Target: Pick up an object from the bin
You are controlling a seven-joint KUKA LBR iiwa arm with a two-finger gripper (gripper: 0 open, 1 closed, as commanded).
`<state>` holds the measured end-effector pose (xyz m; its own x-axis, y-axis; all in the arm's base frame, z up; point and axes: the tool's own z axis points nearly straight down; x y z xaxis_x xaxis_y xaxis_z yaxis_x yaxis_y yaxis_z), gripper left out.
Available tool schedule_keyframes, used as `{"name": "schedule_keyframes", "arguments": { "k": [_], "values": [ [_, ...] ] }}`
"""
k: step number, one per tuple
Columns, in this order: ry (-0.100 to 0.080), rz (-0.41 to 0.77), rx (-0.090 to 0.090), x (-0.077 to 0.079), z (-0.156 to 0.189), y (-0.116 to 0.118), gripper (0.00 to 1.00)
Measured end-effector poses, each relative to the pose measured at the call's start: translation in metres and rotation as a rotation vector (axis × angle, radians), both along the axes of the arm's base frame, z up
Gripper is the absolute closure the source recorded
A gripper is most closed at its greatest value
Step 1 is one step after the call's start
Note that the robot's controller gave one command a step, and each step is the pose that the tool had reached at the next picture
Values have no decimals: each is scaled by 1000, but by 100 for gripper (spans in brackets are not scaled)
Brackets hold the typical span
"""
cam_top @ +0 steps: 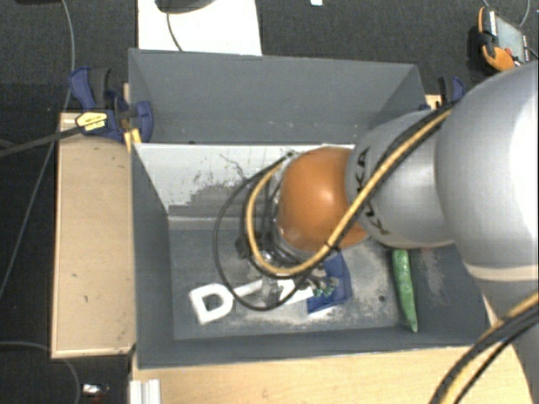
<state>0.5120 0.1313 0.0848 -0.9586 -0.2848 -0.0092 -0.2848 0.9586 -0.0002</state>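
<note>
From my remote station: the grey arm (455, 183) reaches in from the right and down into the metal bin (253, 99), its orange wrist cover (312, 196) hanging over the middle of the floor. The jaws sit low beneath that cover, near the bin's front wall, and I cannot tell whether they are open or closed. A long green stick (405, 289) lies along the right wall, well apart from them. A blue piece (334, 286) lies just to their right, partly under the wrist. A white letter D (210, 301) lies flat to their left, near the front wall. Between the D and the blue piece, a small white piece (295, 294) lies directly at the jaws; I cannot make out whether they touch it.
</note>
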Motion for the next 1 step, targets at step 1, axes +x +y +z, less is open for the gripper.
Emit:
{"name": "schedule_keyframes", "arguments": {
  "k": [1],
  "values": [
    [-9, -1, 2, 2, 27, 1, 100]
  ]
}}
